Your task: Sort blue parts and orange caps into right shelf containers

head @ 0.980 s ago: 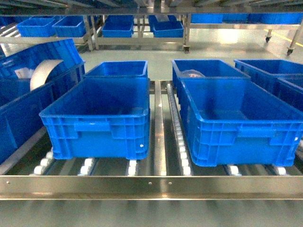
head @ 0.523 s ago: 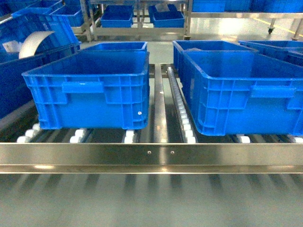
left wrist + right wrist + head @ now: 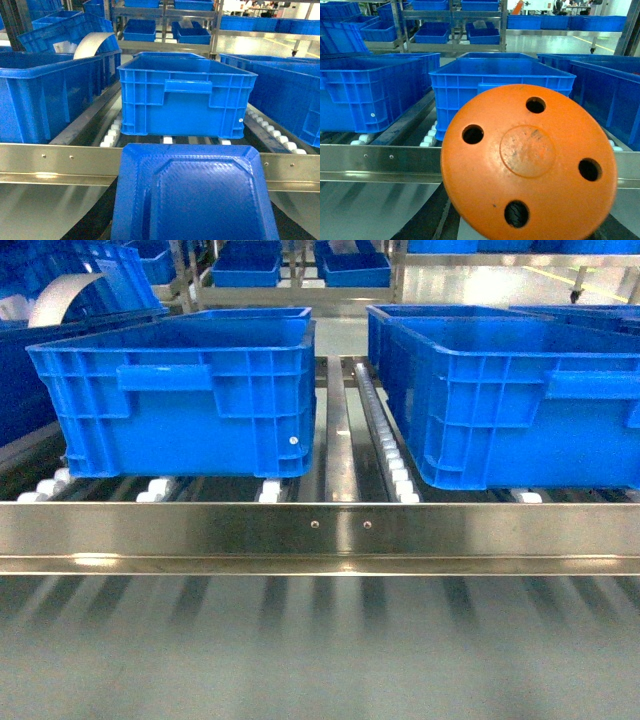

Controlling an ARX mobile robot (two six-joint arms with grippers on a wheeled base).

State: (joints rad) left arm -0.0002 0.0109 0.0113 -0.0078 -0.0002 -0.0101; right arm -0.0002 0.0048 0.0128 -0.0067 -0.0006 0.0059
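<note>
Left pincer carries blue part (image 3: pixel 195 200), right pincer carries orange cap (image 3: pixel 529 161); fingers hidden behind both, grip state unclear. Left crate (image 3: pixel 180 395) straight ahead of left pincer, right crate (image 3: pixel 520 400) ahead of right, both on roller shelf (image 3: pixel 320 530)

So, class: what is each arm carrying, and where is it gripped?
The left wrist view shows a blue part, the right an orange cap with four holes. Each fills the foreground; the fingers and grip points are hidden, so the hold cannot be told.
</note>
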